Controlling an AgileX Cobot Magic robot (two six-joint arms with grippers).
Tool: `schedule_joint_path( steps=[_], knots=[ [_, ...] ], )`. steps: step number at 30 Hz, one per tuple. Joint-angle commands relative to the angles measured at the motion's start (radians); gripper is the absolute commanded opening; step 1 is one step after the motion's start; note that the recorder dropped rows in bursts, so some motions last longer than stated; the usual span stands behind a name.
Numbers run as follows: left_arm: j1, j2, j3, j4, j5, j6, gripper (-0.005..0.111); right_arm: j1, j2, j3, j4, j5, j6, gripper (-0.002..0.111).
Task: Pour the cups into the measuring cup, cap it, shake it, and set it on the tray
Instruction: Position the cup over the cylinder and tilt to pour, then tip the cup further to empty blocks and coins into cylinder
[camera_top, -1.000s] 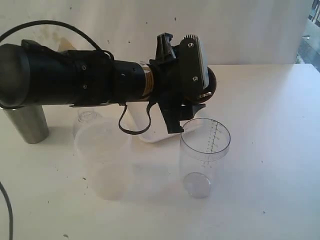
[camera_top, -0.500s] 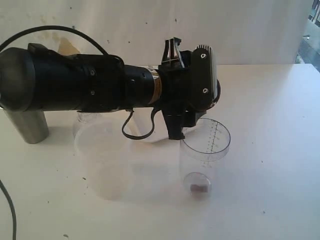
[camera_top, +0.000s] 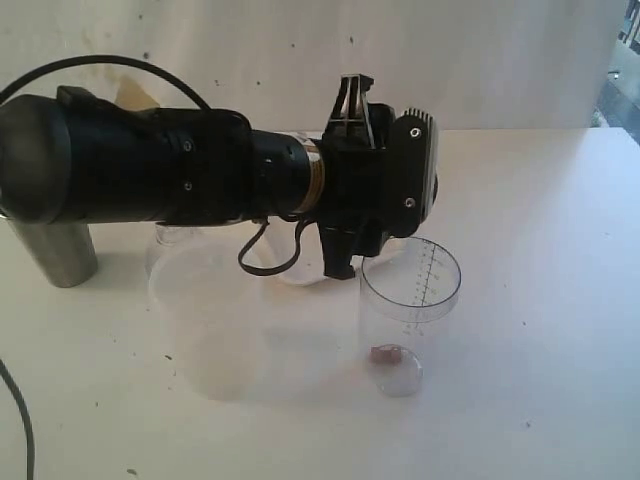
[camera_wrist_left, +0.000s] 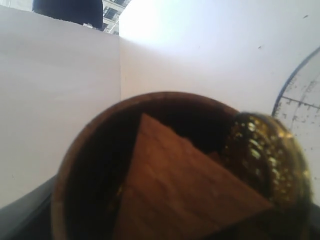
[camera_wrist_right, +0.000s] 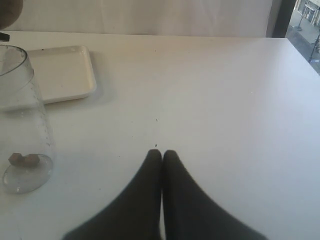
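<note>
- Left end effector (camera_top: 402, 190): upper middle of the exterior view, clamped on the wooden cup (camera_wrist_left: 150, 175), which it holds tipped on its side, mouth just above the rim of the measuring cup.
- Wooden cup: inside dark under a patch of light. Whether anything is left in it cannot be told.
- Measuring cup (camera_top: 410, 300): upright on the table (camera_top: 540, 300), lower middle of the exterior view, uncapped. A few small brown pieces (camera_wrist_right: 22, 159) lie on its bottom.
- Steel tumbler (camera_top: 55, 245): upright at the left edge of the exterior view, well apart from the measuring cup. Its contents are not visible.
- Frosted container (camera_top: 205, 320): lower left of centre, beside the measuring cup, no part in the task.
- Tray (camera_wrist_right: 60, 72): behind the measuring cup, bare where it shows.
- Right end effector (camera_wrist_right: 161, 155): fingers pressed together, holding nothing, well above bare table.
- Progress, as judged: first pour under way or nearly finished. Left to do: the steel tumbler's pour, capping, shaking, setting on the tray.
</note>
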Motion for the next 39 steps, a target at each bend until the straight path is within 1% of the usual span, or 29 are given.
schedule_joint_path(
  steps=[1,5,13,25,33,39],
  knots=[
    [-0.019,-0.033,-0.008,0.002,0.025,0.030,0.000,-0.005,-0.004,0.005,-0.003,-0.001,0.004,0.000],
    [-0.024,-0.036,-0.008,0.002,0.062,0.070,0.000,-0.005,-0.004,0.005,-0.003,-0.001,0.004,0.000],
    [-0.042,-0.037,-0.008,0.002,0.064,0.086,0.000,-0.005,-0.004,0.005,-0.003,-0.001,0.004,0.000],
    [-0.044,-0.037,-0.008,0.002,0.076,0.266,0.000,-0.005,-0.004,0.005,-0.003,-0.001,0.004,0.000],
    [-0.044,-0.037,-0.008,0.002,0.081,0.278,0.000,-0.005,-0.004,0.005,-0.003,-0.001,0.004,0.000],
    [-0.044,-0.037,-0.008,0.005,0.083,0.343,0.000,-0.005,-0.004,0.005,-0.003,-0.001,0.004,0.000]
  ],
)
